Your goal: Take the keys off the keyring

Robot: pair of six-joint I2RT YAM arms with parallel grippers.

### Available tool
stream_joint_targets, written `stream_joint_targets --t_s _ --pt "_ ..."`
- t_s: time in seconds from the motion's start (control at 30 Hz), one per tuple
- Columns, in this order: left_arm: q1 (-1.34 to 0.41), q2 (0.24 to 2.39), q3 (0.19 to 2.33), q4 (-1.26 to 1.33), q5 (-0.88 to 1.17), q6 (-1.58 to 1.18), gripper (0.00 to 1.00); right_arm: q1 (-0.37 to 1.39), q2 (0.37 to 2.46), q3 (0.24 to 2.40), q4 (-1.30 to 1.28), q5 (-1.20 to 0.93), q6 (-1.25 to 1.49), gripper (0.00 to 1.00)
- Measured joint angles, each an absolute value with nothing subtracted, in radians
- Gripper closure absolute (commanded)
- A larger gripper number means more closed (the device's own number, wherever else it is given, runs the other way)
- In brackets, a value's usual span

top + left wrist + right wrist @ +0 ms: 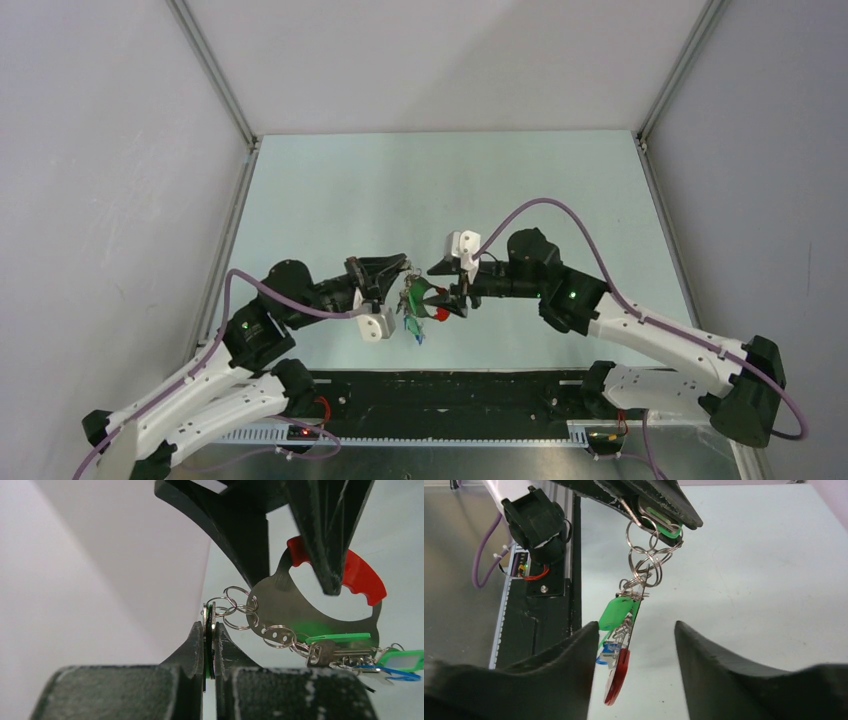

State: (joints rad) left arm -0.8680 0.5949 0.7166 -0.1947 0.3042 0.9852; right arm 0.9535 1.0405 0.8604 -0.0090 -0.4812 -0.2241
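Note:
The keyring is a flat silver crescent with a red grip, hanging in the air. Small split rings chain it to the keys, which carry green and blue tags. My left gripper is shut on a flat green-tagged key at the chain's top end. It shows at mid table in the top view. My right gripper is open, its fingers on either side of the keyring's red grip without touching it. In the top view the right gripper faces the left one, with the keys hanging between them.
A pale green table lies below, walled by white panels on three sides. A black base rail runs along the near edge. The left arm's black joint and purple cable are at the upper left of the right wrist view.

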Motion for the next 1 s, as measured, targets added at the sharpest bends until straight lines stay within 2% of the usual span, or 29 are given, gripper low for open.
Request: stream_joint_targets --t_s 0.03,0.1,0.17,0.3,0.43,0.5,0.57,0.7,1.0 --pt "-0.868 0.595 0.717 -0.196 0.305 0.983 1.0 0.958 1.05 0.86 -0.005 -0.474 -0.234 0.77" --pt "-0.868 0.594 0.718 -0.198 0.309 0.976 1.0 0.966 1.069 0.86 0.008 -0.453 -0.247 0.99" --pt "-0.868 0.591 0.719 -0.201 0.308 0.966 1.0 0.968 1.079 0.86 0.019 -0.434 -0.244 1.0" --pt "-0.868 0.567 0.72 -0.208 0.292 0.916 0.9 0.971 1.066 0.86 0.036 -0.372 -0.288 1.0" --pt "-0.868 0.537 0.72 -0.205 0.291 0.816 0.69 0.983 1.011 0.861 0.044 -0.29 -0.393 1.0" --pt "-0.868 0.521 0.72 -0.201 0.293 0.763 0.54 0.983 0.994 0.867 0.043 -0.239 -0.463 1.0" --pt "-0.868 0.502 0.72 -0.192 0.292 0.701 0.46 0.984 0.995 0.889 0.041 -0.186 -0.544 1.0" --pt "-0.868 0.496 0.72 -0.168 0.265 0.593 0.4 0.998 1.018 0.94 0.055 -0.105 -0.719 1.0" --pt "-0.868 0.531 0.72 -0.096 0.186 0.368 0.36 1.021 1.065 0.971 0.192 -0.054 -1.12 1.0"
